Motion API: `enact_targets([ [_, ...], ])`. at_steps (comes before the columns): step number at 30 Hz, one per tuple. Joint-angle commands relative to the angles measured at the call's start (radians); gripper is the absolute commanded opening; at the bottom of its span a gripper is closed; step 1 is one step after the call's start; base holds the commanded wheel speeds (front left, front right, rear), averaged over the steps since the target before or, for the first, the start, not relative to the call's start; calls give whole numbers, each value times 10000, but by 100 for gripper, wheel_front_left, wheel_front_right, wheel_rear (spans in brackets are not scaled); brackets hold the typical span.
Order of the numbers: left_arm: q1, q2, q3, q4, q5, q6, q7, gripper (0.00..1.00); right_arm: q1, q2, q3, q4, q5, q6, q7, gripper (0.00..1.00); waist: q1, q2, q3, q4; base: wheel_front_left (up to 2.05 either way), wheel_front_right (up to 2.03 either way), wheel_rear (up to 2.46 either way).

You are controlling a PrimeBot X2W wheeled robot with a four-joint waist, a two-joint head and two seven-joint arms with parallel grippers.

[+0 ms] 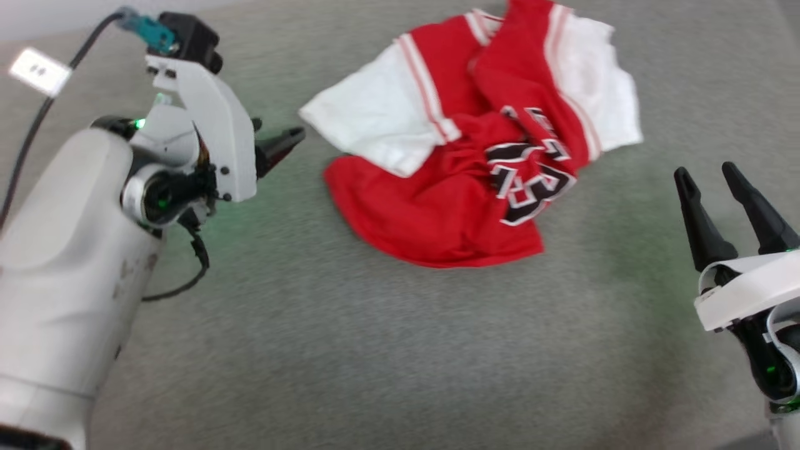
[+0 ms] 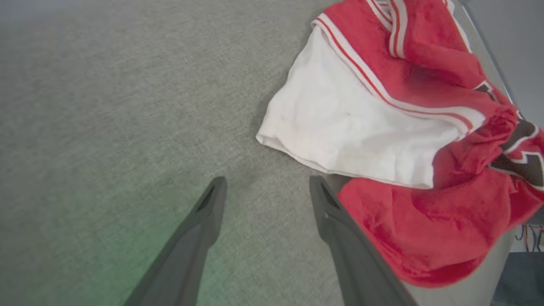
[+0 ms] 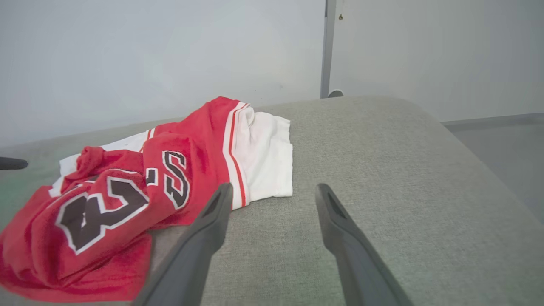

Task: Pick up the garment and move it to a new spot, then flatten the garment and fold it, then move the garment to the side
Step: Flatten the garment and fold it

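Note:
The garment (image 1: 462,150) lies crumpled on the grey fabric surface, red with white sleeves, striped trim and black-white lettering showing. My left gripper (image 1: 284,142) hangs just left of it, its fingers pointing toward the white sleeve (image 2: 340,131). In the left wrist view that gripper (image 2: 265,187) is open with bare cloth surface between the fingers; the right finger overlaps the red hem in the picture. My right gripper (image 1: 706,175) stands open to the right of the garment, holding nothing. In the right wrist view this gripper (image 3: 274,191) is open beside the other white sleeve (image 3: 270,157).
The grey padded surface (image 1: 375,350) extends wide in front of the garment. Its rounded far edge (image 3: 382,102) meets a pale wall with a vertical post (image 3: 327,46). A black cable (image 1: 37,119) runs behind my left arm.

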Motion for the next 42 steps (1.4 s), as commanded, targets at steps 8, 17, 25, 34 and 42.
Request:
enact_targets([
  [8,-1264,-264,-437,1547,-352,6,879,100,127,477,97,-553,-371,-7,216,100,0,-1,411,-1139,0,0,0],
  [17,-1483,-325,-1177,2065,-516,6,313,0,78,549,141,-675,-501,-7,323,100,0,-1,380,-1008,0,0,0],
  [25,-1721,-48,-1661,2203,-882,6,-292,0,-51,483,196,-716,-435,-7,406,100,0,-1,315,-747,0,0,0],
  [34,-2038,316,-2369,2241,-792,12,-591,0,248,466,-20,-761,-443,-7,408,100,0,-1,229,-639,0,0,0],
  [42,-2001,1402,-3073,1961,-484,10,-872,0,447,530,-217,-824,-493,-7,613,100,0,-1,-41,-262,0,0,0],
])
